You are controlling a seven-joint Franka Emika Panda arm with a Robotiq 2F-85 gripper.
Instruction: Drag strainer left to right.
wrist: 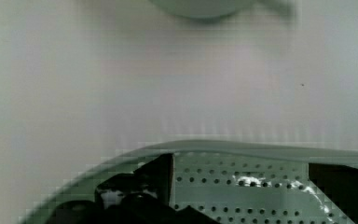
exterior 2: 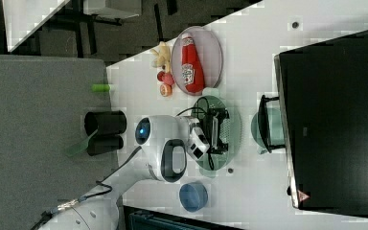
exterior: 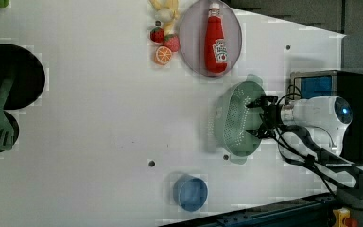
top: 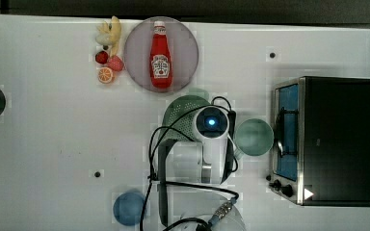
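The strainer is a pale mint-green oval colander with rows of small holes, standing on the white table between the ketchup plate and the oven. In the top view the arm's wrist covers much of the strainer. My gripper reaches down into the bowl, open, with nothing held. The wrist view shows both black fingers spread wide inside the perforated wall of the strainer, just behind the rim that faces the mug. In the right view the gripper sits over the strainer.
A round mint-green mug stands between strainer and the black toaster oven on the top view's right. A grey plate carries a ketchup bottle, with toy fruit beside it. A blue cup is near the front edge.
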